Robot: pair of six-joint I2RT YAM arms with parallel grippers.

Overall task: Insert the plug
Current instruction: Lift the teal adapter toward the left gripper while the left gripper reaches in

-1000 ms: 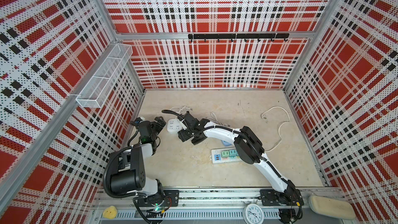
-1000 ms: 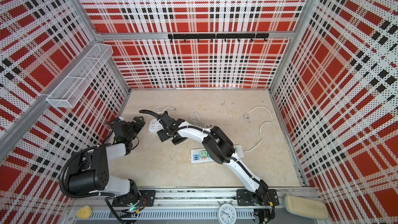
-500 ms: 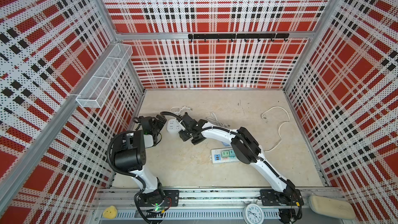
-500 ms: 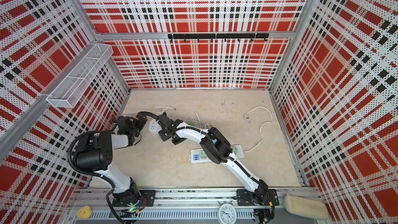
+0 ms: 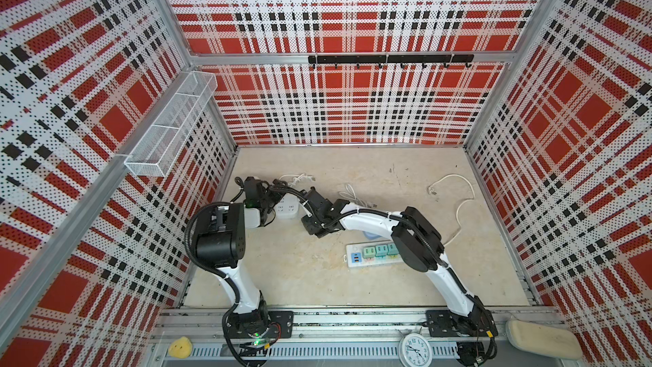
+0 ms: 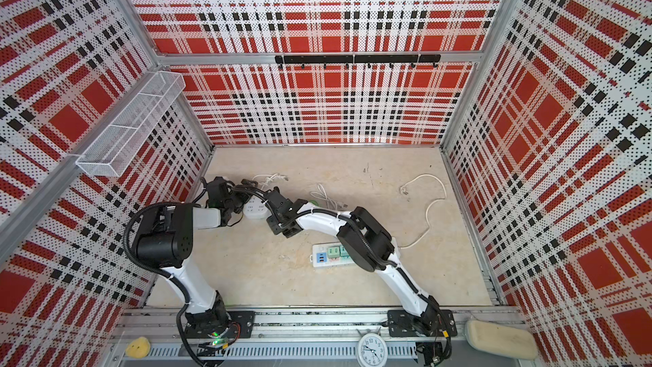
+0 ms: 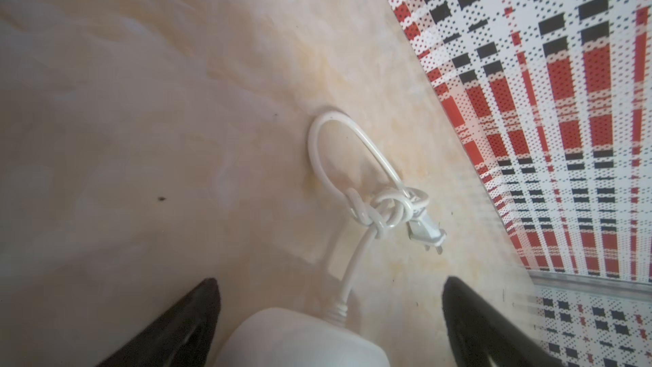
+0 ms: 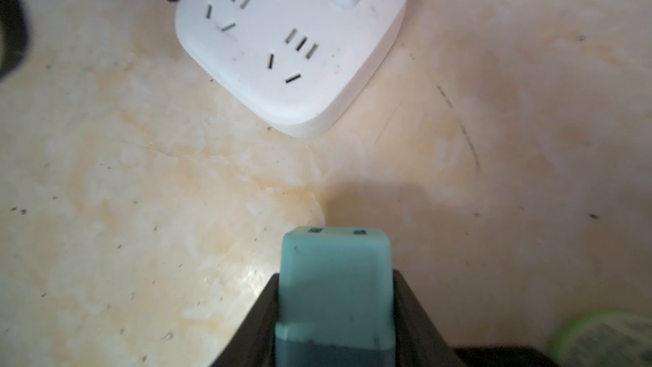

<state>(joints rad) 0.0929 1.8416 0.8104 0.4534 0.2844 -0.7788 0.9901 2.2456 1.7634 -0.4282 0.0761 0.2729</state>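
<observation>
Right gripper (image 8: 335,277) had just snapped shut on the teal plastic plug block (image 8: 335,263). White square plastic power socket (image 8: 293,40) lay straight ahead, by the table (image 5: 352,284)'s left edge, with the left gripper (image 7: 330,282) gaping open around its cord end.

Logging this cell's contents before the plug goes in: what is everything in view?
plug: one, teal, in the right gripper
square socket: one, white, table's rear left
socket cord: one, white, knotted, rearward of the socket
power strip: one, white with green plugs, table's front middle
loose cables: two, white, rear middle and right
green round thing: one, unclear, table's rear middle
wire basket: one, white, left wall
hook rail: one, black, back wall
clock: one, white, front rail
yellow lump: one, front rail's left
cream pad: one, front rail's right
left gripper: black, open, astride the square socket
right gripper: black, shut on the plug
</observation>
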